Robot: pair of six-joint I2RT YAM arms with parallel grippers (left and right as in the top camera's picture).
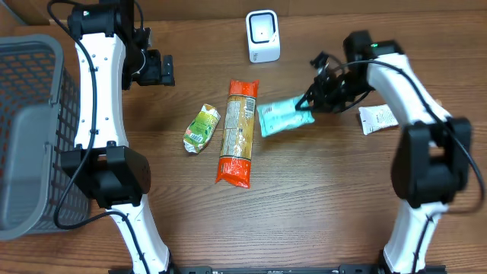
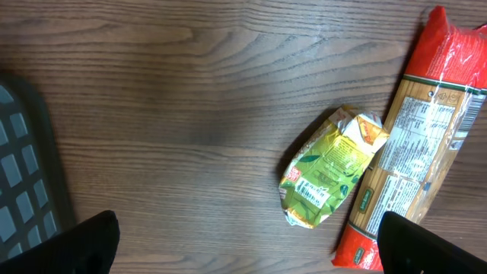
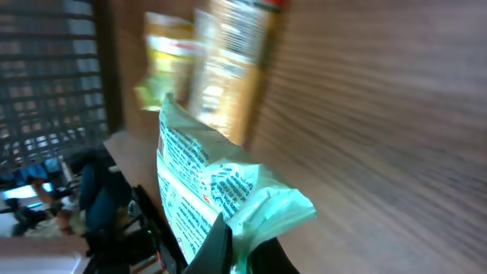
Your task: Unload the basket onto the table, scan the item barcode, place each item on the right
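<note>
Wood-grain tabletop [image 1: 319, 205] lies dark brown under both my arms; I take its far edge in the overhead view as twelve o'clock. My right arm [image 1: 426, 160] rises from the near edge at about four o'clock, folds at the elbow and reaches in toward the centre, so that the right gripper [image 1: 310, 103] points toward nine o'clock. Its jaws are pinched tight on one end of the teal packet [image 1: 281, 118]. My left arm [image 1: 103, 91] stands up the other side to eleven o'clock, with the left gripper [image 1: 169, 70] over bare wood, jaws spread wide and holding nothing. In the left wrist view its fingertips [image 2: 426, 247] show only as dark corners.

At nine o'clock sits a grey basket [image 1: 30, 114]. Near the centre a long pasta packet [image 1: 238, 133] with red ends lies flat, running twelve to six. A green pouch [image 1: 202, 128] lies just beside it on its nine o'clock side; I cannot tell whether they touch. At three o'clock a white sachet [image 1: 377, 118] lies partly under my right arm.

A white scanner [image 1: 263, 36] stands upright at twelve o'clock. The teal packet lies at about five o'clock from it, with bare wood between, its free end just beside the pasta packet's far half. My right wrist view shows the packet's printed face, too blurred to pick out a barcode.
</note>
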